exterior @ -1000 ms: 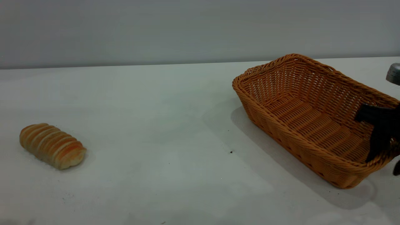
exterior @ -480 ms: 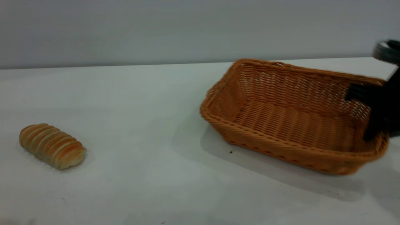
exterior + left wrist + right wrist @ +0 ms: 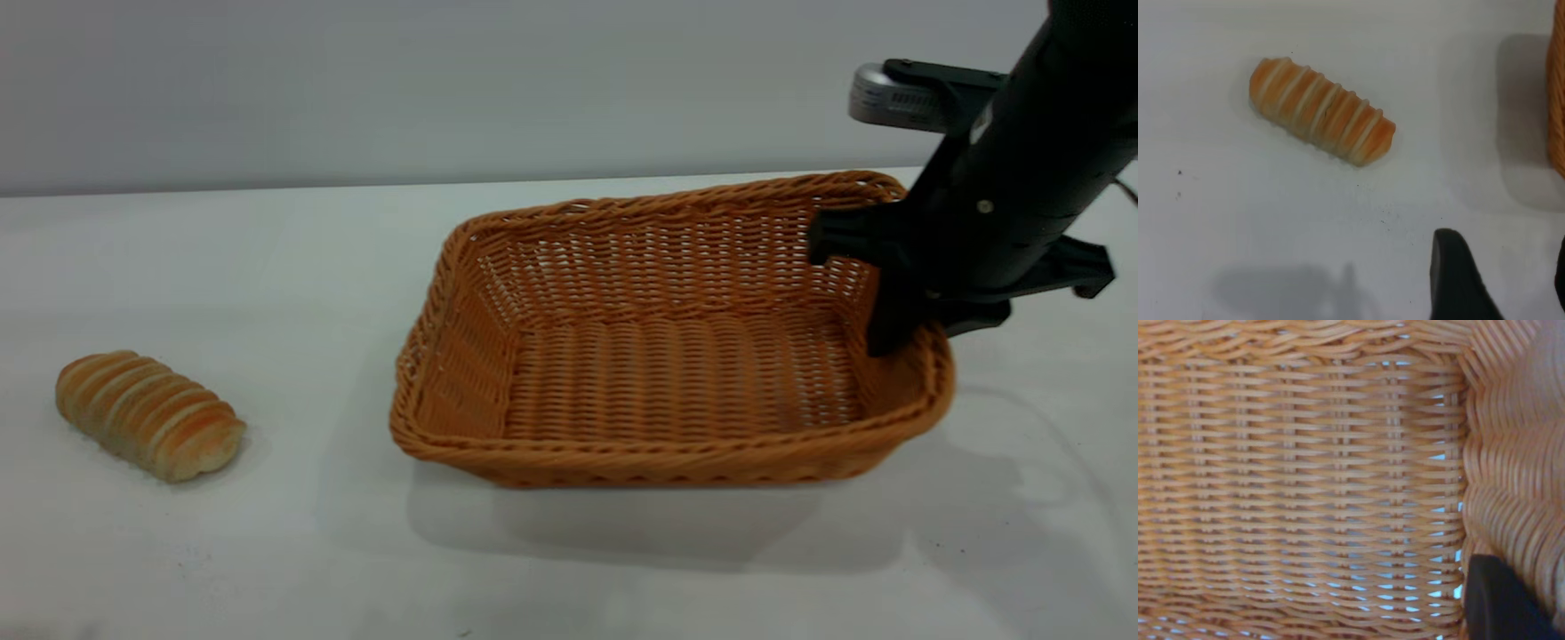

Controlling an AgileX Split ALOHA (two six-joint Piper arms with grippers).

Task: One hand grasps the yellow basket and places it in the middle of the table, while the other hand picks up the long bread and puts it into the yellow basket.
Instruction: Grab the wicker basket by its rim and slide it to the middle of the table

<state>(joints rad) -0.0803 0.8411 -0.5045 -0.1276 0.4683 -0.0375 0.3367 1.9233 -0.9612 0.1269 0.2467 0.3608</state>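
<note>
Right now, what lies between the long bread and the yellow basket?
Nothing: in the exterior view only bare white table separates the long bread from the yellow basket.

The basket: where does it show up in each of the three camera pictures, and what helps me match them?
Exterior view: the basket sits center-right on the table, the right claw clamped on its right end wall.
Left wrist view: only a strip of the basket's edge at the picture's border, past the bread.
Right wrist view: its weave fills the picture.
Shared landmark: the orange wicker weave.
</note>
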